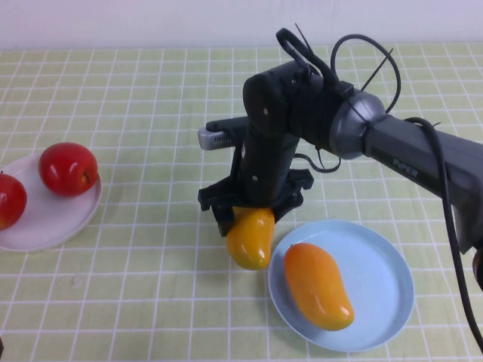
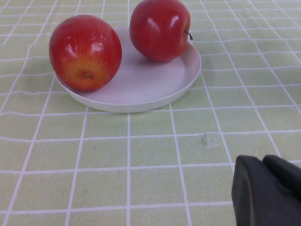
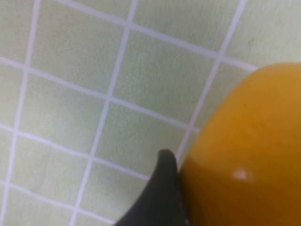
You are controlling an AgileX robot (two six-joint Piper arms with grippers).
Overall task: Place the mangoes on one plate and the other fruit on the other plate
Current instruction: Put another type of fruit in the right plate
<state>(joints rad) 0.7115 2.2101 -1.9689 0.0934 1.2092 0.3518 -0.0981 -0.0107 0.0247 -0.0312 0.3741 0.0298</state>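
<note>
Gripping the mango [image 1: 251, 237] between wide jaws, our right hand [image 1: 253, 219] hangs just left of the blue plate [image 1: 377, 302]; left hand [image 2: 268, 190] sits shut.

A pale green tablecloth [image 1: 151, 286] printed with a grid of thin white lines covers the counter and fills nearly the whole high view. The lines form even squares that shrink toward the top of the frame. Along the top edge runs a plain wall [image 1: 151, 23] of very light lilac-white, meeting the cloth in a straight horizontal line. The light is soft and even, leaving only faint, blurred shadows on the cloth. In the left wrist view, a small pale smudge [image 2: 209, 140] marks the cloth right of centre.
</note>
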